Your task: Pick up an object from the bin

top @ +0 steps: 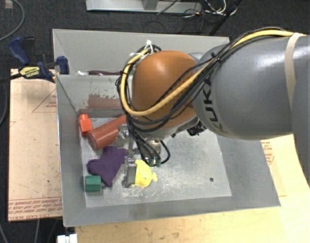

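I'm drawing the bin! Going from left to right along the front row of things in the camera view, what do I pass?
Green block → purple floppy shape → yellow lump.

Grey arm [261, 85], orange wrist cover [160, 80], yellow-black cables [123, 90].

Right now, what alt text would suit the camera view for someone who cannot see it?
A robot arm's gripper hangs low in a grey metal bin, between a purple flat piece and a yellow thing. A green block, brown cylinder and orange block lie nearby.
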`<state>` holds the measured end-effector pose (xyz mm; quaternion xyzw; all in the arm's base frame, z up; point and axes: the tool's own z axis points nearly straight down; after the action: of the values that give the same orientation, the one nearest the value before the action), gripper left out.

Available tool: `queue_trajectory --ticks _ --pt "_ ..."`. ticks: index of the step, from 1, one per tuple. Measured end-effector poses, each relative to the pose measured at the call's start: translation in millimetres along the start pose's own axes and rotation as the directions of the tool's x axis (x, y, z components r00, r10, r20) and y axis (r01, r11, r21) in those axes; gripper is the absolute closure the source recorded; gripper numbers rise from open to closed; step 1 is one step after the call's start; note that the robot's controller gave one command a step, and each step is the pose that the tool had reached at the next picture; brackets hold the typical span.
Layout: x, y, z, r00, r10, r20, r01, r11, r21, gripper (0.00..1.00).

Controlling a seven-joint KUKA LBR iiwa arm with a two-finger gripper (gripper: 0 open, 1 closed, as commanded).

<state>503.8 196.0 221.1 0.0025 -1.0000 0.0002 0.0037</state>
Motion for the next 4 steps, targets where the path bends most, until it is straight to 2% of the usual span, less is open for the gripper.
queue_trajectory --ticks 1,2,3,4 --pt "-1.9 -1.2 -4.4 1.0 0.004 0.008 -0.004 1.0 -0.002 0.0" --pt "6.2 10.6 53.2 1.0 -0.023 0.01 0.023 1.0 -0.003 0.0" --pt "12.8 16.3 95.3 0.999 -0.037 0.001 0.037 0.999 0.0 0.0" --pt "1.4 53.8 89.1 1.0 -0.027 0.011 0.027 1.0 -0.005 0.0"
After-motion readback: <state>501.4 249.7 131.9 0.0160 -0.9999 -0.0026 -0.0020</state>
